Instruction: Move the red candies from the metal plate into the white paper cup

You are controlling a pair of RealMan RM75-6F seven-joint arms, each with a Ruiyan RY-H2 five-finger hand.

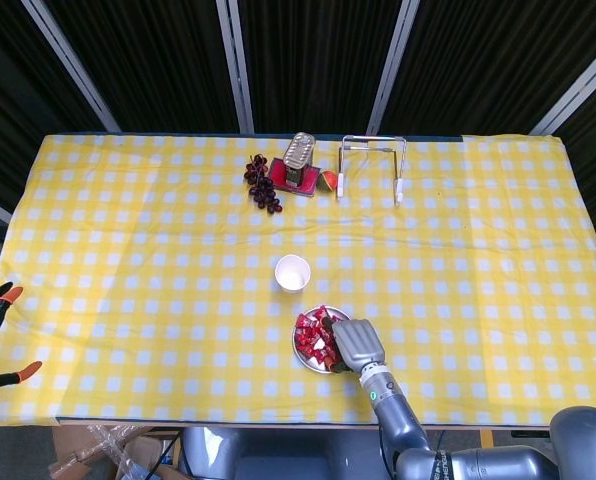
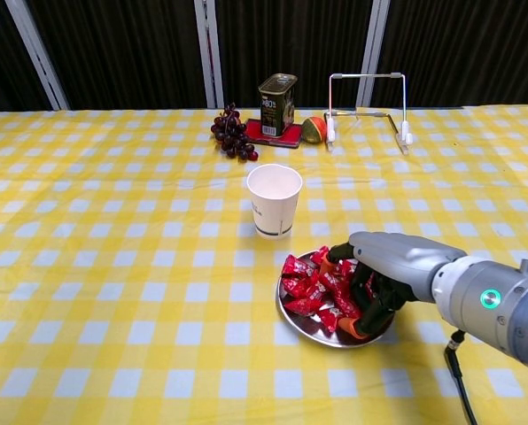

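Observation:
A pile of red candies (image 2: 308, 283) lies in the metal plate (image 2: 291, 316) near the table's front edge. The white paper cup (image 2: 274, 199) stands upright just behind the plate's left side, a short gap away. My right hand (image 2: 384, 266) sits low over the right half of the plate. Its fingers curl down into the pile and close around some candies against the thumb. From the head view, the hand (image 1: 356, 343) covers the plate's right part, with candies (image 1: 313, 333) showing to its left and the cup (image 1: 292, 272) beyond. My left hand is open at the far left edge of the head view.
At the back of the table lie dark grapes (image 2: 232, 133), a tin can (image 2: 277, 104) on a red mat, a cut fruit piece (image 2: 313, 130) and a wire rack (image 2: 367, 106). Yellow checked cloth covers the table.

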